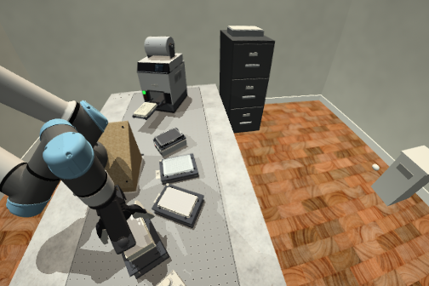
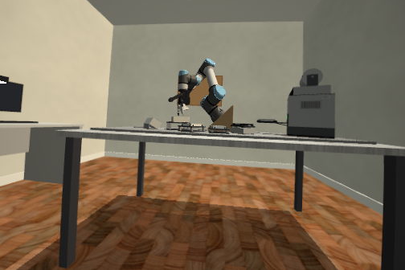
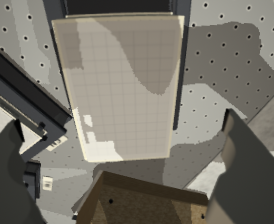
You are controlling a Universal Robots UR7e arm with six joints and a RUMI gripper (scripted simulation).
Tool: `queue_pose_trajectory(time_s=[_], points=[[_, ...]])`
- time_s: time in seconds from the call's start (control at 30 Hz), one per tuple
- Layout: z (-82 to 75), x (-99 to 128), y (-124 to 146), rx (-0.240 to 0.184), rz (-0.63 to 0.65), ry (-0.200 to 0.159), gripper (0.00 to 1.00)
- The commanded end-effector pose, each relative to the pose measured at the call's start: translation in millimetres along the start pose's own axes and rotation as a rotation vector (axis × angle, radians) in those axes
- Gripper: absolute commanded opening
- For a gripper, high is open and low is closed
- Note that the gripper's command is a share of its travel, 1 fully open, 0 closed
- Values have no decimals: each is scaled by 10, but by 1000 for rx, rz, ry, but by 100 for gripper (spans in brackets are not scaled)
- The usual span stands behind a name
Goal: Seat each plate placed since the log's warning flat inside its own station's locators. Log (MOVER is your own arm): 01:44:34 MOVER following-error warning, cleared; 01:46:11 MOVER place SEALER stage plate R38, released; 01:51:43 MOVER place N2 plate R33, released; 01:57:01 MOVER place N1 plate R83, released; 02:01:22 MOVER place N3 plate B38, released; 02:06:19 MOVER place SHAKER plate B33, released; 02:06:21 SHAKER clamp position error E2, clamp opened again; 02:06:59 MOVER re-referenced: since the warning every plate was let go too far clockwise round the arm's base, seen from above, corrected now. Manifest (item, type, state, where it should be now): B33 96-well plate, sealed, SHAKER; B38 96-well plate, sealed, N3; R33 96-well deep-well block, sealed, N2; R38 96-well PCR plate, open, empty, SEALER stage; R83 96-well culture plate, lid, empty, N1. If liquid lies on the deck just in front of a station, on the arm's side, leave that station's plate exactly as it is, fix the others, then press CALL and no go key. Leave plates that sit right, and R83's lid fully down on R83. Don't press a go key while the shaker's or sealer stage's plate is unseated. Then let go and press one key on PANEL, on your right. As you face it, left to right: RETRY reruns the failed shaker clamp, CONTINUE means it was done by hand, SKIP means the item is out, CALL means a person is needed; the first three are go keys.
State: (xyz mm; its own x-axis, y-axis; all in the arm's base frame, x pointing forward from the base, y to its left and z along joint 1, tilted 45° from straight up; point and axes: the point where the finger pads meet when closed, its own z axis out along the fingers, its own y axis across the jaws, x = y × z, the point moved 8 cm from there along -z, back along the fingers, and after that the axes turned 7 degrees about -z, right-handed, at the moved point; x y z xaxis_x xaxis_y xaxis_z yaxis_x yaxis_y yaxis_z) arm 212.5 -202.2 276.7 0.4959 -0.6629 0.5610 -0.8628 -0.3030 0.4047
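Note:
My gripper (image 1: 135, 225) is open and empty, hovering just above the nearest station on the table. The wrist view shows its two dark fingers spread wide (image 3: 125, 172). Between and beyond them lies a cream sealed plate (image 3: 120, 85) with a faint grid. This plate (image 1: 142, 241) sits on a dark base (image 3: 180, 65) and looks slightly turned against it, overhanging toward me. Further along are a cream plate on a skewed dark nest (image 1: 178, 201), a white-welled plate (image 1: 179, 165) and a dark tall block (image 1: 170, 140). A pale plate (image 1: 145, 110) lies on the sealer's stage.
The grey sealer (image 1: 162, 79) with its roll stands at the table's far end. A brown wedge (image 1: 121, 156) stands by the arm's base and shows in the wrist view (image 3: 143, 200). The edge of a pale panel (image 1: 172, 280) is at the near end. A black cabinet (image 1: 247, 79) stands beyond.

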Motion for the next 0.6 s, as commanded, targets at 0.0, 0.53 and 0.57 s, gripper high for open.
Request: queue_pose_trajectory(time_s=[0.0,0.53,0.57], points=[[27,3,1,0,0,1,100],[90,3,1,0,0,1,100],[90,3,0,0,0,1,100]])
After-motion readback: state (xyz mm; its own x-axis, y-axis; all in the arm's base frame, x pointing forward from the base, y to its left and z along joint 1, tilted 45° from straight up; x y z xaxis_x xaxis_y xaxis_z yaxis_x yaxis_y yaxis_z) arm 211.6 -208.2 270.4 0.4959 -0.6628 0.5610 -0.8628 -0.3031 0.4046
